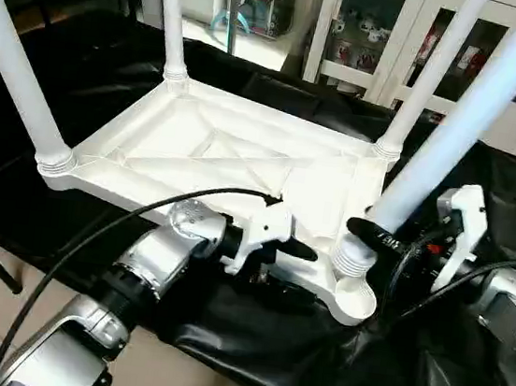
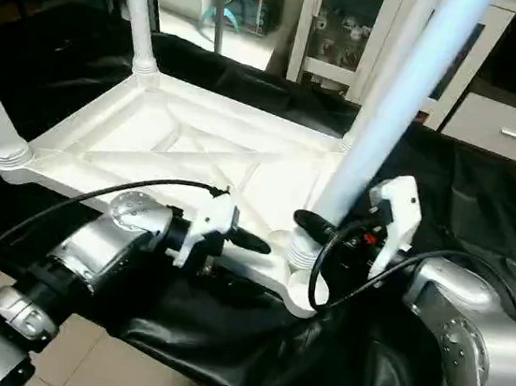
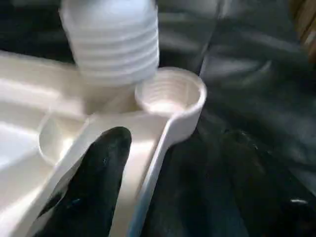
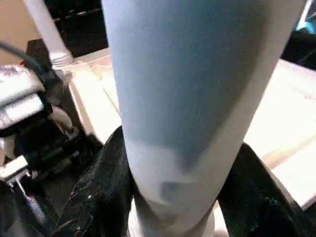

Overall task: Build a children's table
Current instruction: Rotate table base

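White plastic tabletop (image 1: 216, 155) lies ribbed side up on your black-draped worktop (image 1: 462, 369). Your right claw (image 2: 315, 226) is clamped on the fourth leg (image 1: 455, 123) beside the near corner socket (image 3: 170, 94). Your left claw (image 1: 293, 251) straddles the tabletop's rim, fingers apart.

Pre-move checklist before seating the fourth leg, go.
1. Right end effector clamped on the fourth leg: ok, fingers on both sides just above its ribbed end.
2. Ribbed end over the empty corner socket: not ok, it sits beside the socket toward the tabletop's inside.
3. Leg upright: not ok, tilted.
4. Left end effector bracing the tabletop: cannot tell, its fingers straddle the near edge; contact unclear.
5. Three other legs seated: ok, all stand in their corner sockets.
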